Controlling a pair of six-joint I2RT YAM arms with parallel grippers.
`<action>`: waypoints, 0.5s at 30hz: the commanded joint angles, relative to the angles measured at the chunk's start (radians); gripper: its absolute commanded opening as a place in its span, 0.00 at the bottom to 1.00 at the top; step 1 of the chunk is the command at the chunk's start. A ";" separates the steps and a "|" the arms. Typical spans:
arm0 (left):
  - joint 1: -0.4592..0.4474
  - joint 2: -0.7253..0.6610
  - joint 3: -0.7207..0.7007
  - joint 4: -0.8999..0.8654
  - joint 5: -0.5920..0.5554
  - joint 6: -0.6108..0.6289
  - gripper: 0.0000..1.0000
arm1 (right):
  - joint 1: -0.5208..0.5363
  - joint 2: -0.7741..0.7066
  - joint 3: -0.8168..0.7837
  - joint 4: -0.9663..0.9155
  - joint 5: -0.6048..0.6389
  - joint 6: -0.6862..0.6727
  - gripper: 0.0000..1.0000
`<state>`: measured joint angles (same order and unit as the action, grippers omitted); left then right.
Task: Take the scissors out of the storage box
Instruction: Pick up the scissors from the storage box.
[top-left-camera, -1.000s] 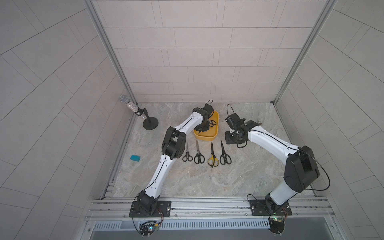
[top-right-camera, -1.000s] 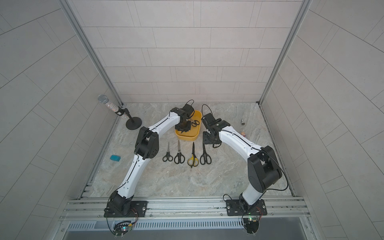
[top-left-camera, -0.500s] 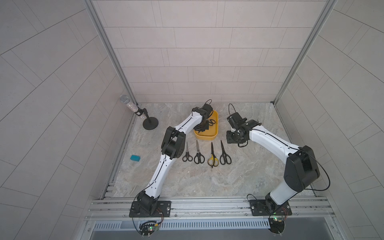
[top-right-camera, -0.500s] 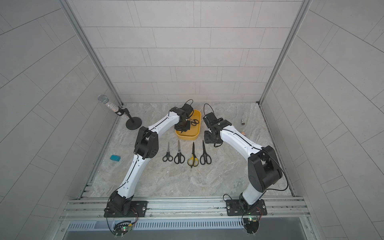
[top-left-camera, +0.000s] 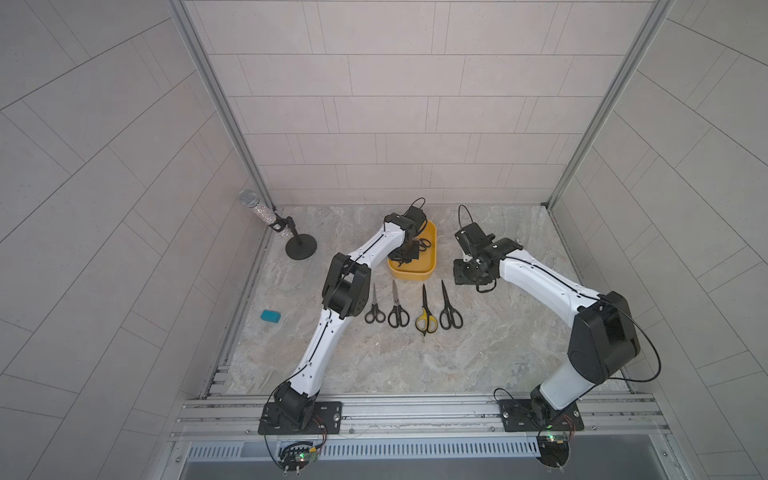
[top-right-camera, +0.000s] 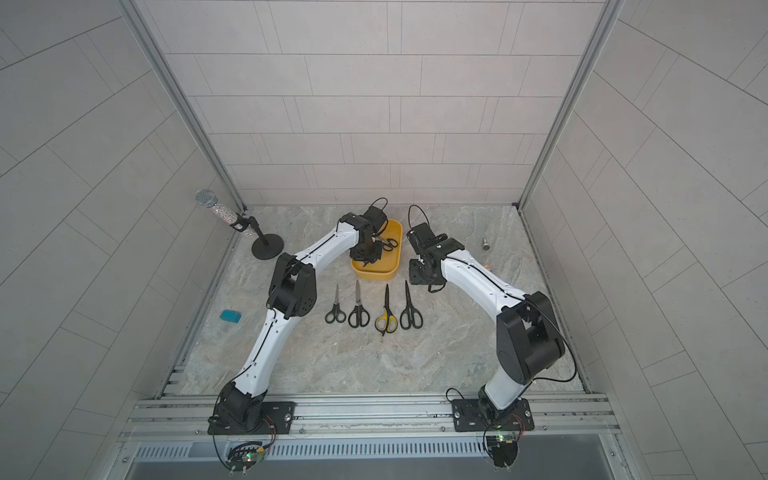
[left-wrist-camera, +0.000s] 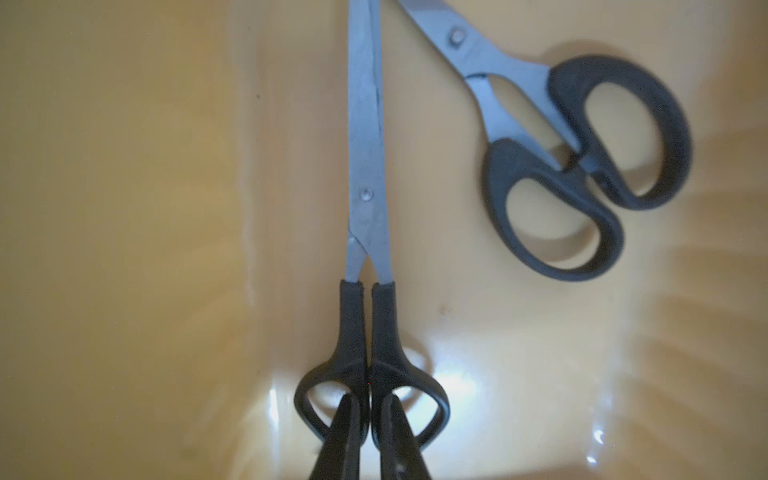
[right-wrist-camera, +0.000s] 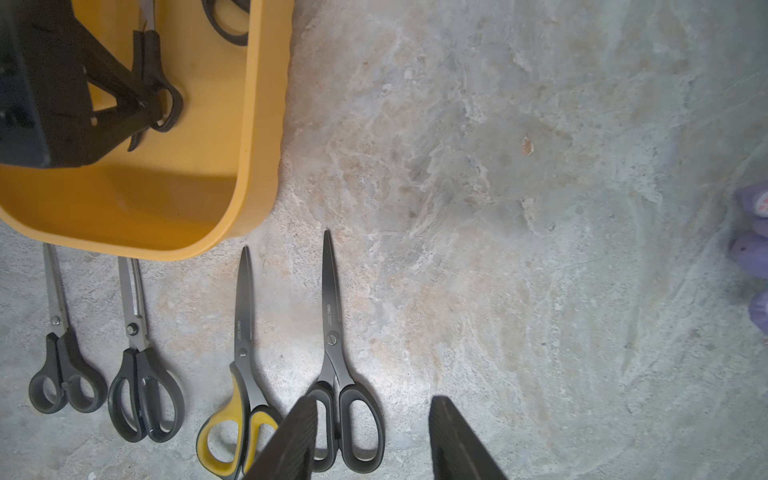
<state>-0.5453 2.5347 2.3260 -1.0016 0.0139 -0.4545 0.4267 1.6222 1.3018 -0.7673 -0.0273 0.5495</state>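
Note:
The mustard-yellow storage box (top-left-camera: 415, 275) (top-right-camera: 374, 276) stands at the back middle of the table. My left gripper (left-wrist-camera: 369, 415) (top-left-camera: 405, 251) reaches down into it and is shut on the handles of a small pair of black-handled scissors (left-wrist-camera: 368, 174), one fingertip through each loop. A second black-handled pair (left-wrist-camera: 582, 166) (top-left-camera: 424, 244) lies beside it in the box. Several scissors lie in a row in front of the box, among them a yellow-handled pair (top-left-camera: 426, 322) (right-wrist-camera: 237, 407). My right gripper (right-wrist-camera: 374, 401) (top-left-camera: 473, 272) hangs open over the table to the right of the box, holding nothing.
A microphone on a round stand (top-left-camera: 291, 237) is at the back left. A teal block (top-left-camera: 270, 316) lies at the left edge. A small metal piece (top-right-camera: 485, 244) sits at the back right. Purple objects (right-wrist-camera: 754, 249) show at the edge of the right wrist view.
My left gripper has closed on the small scissors' handles inside the box. My right gripper has drifted slightly away from the box.

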 joint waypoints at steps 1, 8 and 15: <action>-0.022 -0.078 0.019 -0.028 0.008 0.012 0.00 | -0.022 -0.033 0.021 -0.019 0.033 -0.010 0.49; -0.053 -0.133 0.020 -0.035 0.012 -0.006 0.00 | -0.077 -0.077 0.014 -0.017 0.041 0.008 0.49; -0.118 -0.188 0.016 -0.035 0.023 -0.051 0.00 | -0.145 -0.117 -0.016 -0.019 0.039 0.022 0.49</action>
<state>-0.6338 2.3985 2.3260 -1.0088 0.0296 -0.4793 0.2989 1.5368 1.3010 -0.7670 -0.0093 0.5583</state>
